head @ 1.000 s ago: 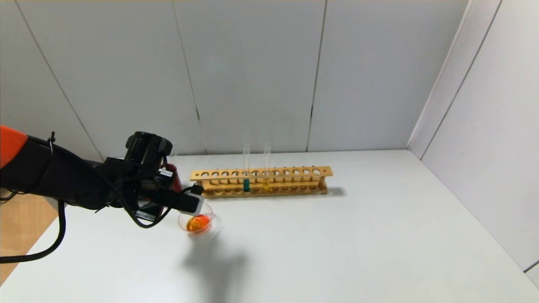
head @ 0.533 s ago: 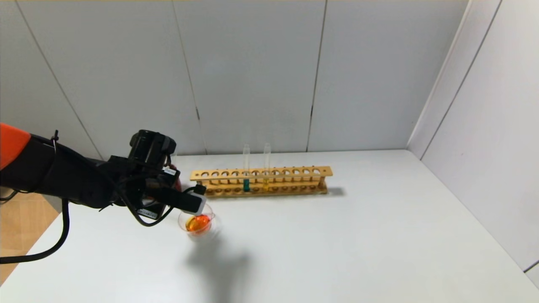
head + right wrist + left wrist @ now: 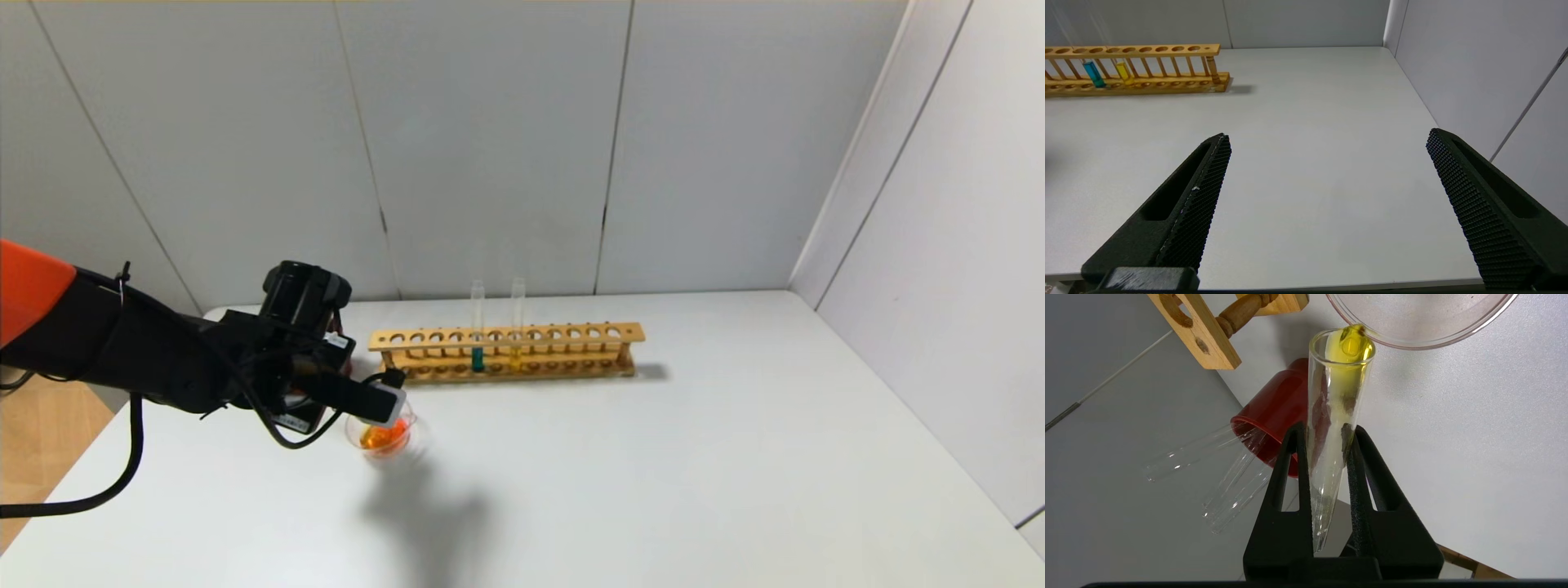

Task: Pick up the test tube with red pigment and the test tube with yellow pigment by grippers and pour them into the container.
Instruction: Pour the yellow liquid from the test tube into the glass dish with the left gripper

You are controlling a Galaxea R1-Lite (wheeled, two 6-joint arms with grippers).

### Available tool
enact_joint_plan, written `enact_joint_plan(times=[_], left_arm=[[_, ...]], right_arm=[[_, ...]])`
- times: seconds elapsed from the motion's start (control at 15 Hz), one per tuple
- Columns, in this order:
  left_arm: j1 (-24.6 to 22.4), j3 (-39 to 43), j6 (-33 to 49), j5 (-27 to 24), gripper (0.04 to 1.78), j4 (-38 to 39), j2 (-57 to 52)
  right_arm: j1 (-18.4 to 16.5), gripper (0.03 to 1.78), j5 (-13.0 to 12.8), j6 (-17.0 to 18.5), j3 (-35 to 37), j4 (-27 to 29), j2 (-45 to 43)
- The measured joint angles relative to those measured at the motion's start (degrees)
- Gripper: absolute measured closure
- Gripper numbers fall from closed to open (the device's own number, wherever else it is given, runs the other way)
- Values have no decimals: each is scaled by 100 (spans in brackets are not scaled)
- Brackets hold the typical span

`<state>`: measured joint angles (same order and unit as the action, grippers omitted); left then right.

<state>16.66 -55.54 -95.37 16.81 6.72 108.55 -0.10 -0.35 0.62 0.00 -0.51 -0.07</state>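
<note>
The test tube with yellow pigment (image 3: 1337,412), clamped tight in the left tool (image 3: 1327,435), tips its mouth onto the container (image 3: 384,434) rim, the arm hiding it from the head view, while the right tool (image 3: 1327,163) gapes empty over the surface (image 3: 1310,143).

The left gripper (image 3: 1326,435) clamps the test tube with yellow pigment (image 3: 1337,412), its mouth tipped onto the container (image 3: 1437,332) rim, yellow liquid at the lip; beyond, a red cup (image 3: 1276,416) holds empty tubes (image 3: 1208,465)
</note>
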Motion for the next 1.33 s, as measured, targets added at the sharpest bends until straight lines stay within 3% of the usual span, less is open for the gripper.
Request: enact_joint_plan(times=[1.33], left_arm=[[276,41,-590,881,151,4,-37]], right_arm=[[0,6,2,-2,0,0,0]])
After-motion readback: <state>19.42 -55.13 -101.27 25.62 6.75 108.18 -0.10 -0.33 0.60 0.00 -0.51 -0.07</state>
